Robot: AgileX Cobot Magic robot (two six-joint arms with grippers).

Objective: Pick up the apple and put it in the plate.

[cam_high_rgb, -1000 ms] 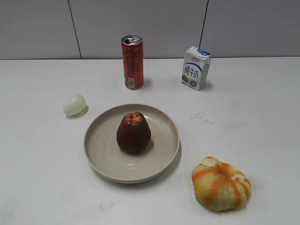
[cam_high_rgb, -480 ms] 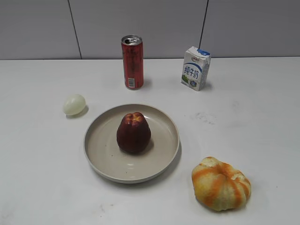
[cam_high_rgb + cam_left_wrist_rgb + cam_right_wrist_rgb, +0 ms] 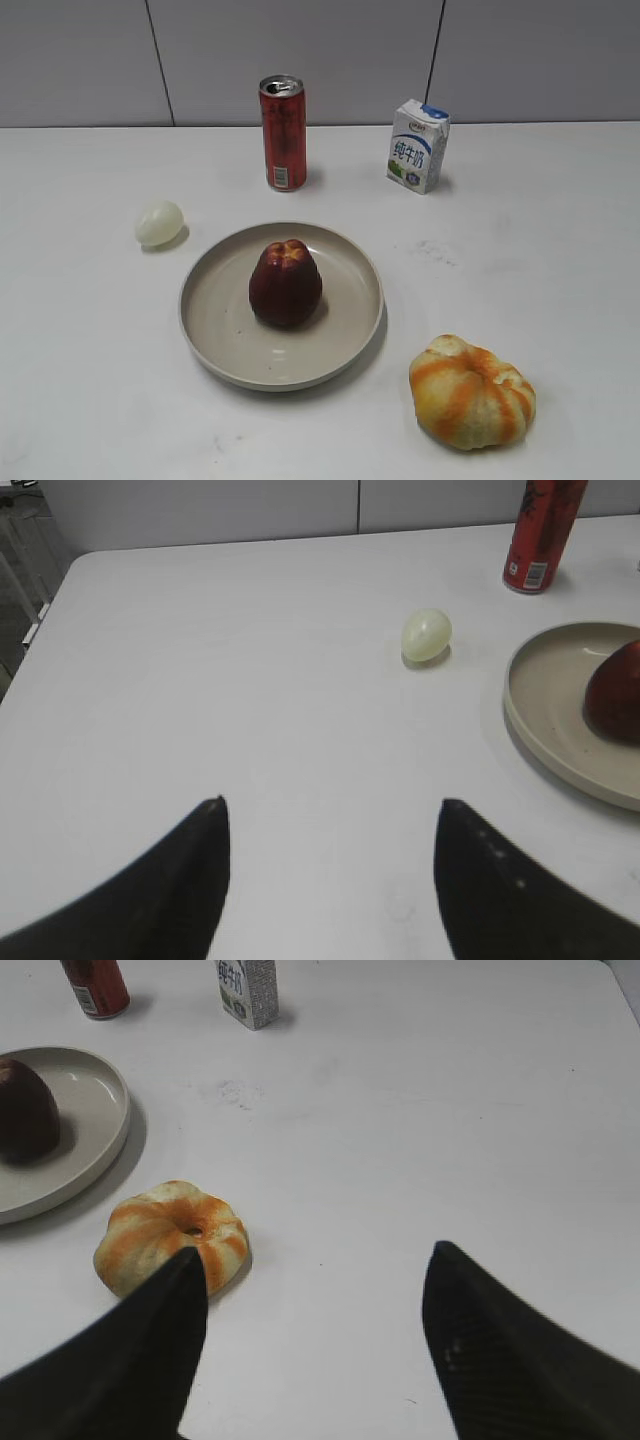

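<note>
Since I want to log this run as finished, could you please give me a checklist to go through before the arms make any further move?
1. The apple sits inside the plate: ok.
2. Apple stands upright, clear of the rim: ok.
3. Left gripper open and holding nothing: ok.
4. Right gripper open and holding nothing: ok.
5. Right gripper clear of the orange pumpkin-like fruit: cannot tell; one fingertip overlaps it in the right wrist view.
6. Both arms out of the exterior view, away from the plate: ok.
</note>
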